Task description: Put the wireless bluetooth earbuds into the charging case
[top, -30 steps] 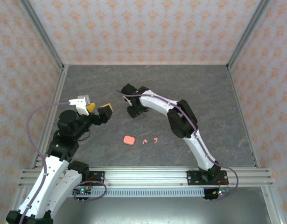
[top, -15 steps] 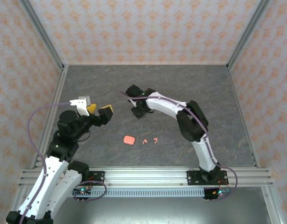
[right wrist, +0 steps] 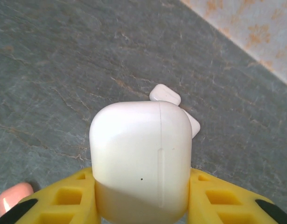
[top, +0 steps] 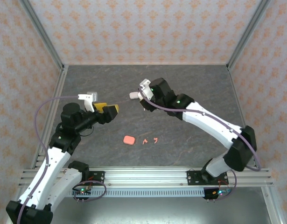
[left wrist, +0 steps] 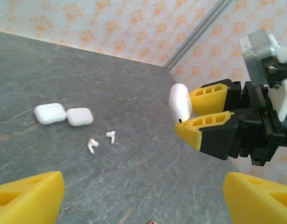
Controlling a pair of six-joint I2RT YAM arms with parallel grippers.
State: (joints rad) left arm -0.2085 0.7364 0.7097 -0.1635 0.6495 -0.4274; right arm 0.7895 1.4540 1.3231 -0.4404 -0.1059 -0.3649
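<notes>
- Right gripper (left wrist: 199, 113) grasps a white case (left wrist: 180, 101) above the worktop (top: 190, 84).
- Left gripper (top: 108, 108) is released, jaws wide apart.
- Two pink earbuds (top: 156, 139) lie near a pink case (top: 129, 139).

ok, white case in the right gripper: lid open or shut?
Shut. The white case held in the right gripper shows a thin seam, no gap; from the left wrist camera it is one closed shell.

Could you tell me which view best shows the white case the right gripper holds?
Right wrist: the white case is close up, lid seam visible, between yellow fingers. Left wrist shows it smaller, side-on; top external, a tiny white speck.
</notes>
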